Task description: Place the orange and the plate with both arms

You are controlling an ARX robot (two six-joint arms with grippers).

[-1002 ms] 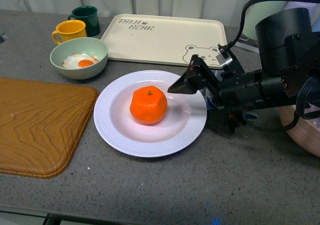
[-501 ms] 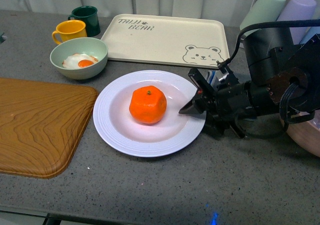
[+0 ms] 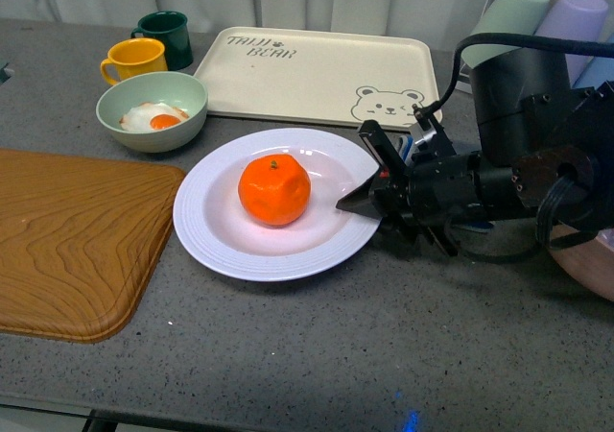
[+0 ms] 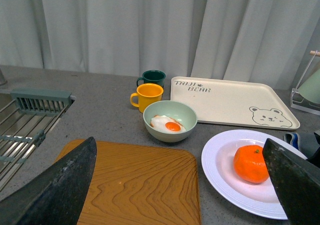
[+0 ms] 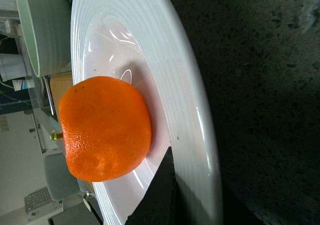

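Note:
The orange (image 3: pixel 274 189) sits in the middle of the pale lavender-white plate (image 3: pixel 216 235) on the grey counter. My right gripper (image 3: pixel 363 204) is shut on the plate's right rim, and that side is tilted slightly up. In the right wrist view the orange (image 5: pixel 105 130) fills the plate's well and a dark finger lies over the rim (image 5: pixel 192 115). My left gripper (image 4: pixel 182 195) is open and empty, above the wooden board; the plate (image 4: pixel 222 177) and orange (image 4: pixel 251 163) show between its fingers, to the right.
A wooden board (image 3: pixel 67 240) lies left of the plate. Behind stand a mint-green bowl with a fried egg (image 3: pixel 152 112), a yellow mug (image 3: pixel 134 60), a dark green mug (image 3: pixel 165 31) and a cream bear tray (image 3: pixel 317 72). Cups (image 3: pixel 523 14) stand at the back right.
My right gripper has closed on the plate's right rim. The plate with the orange has shifted a little left and back, its right side raised.

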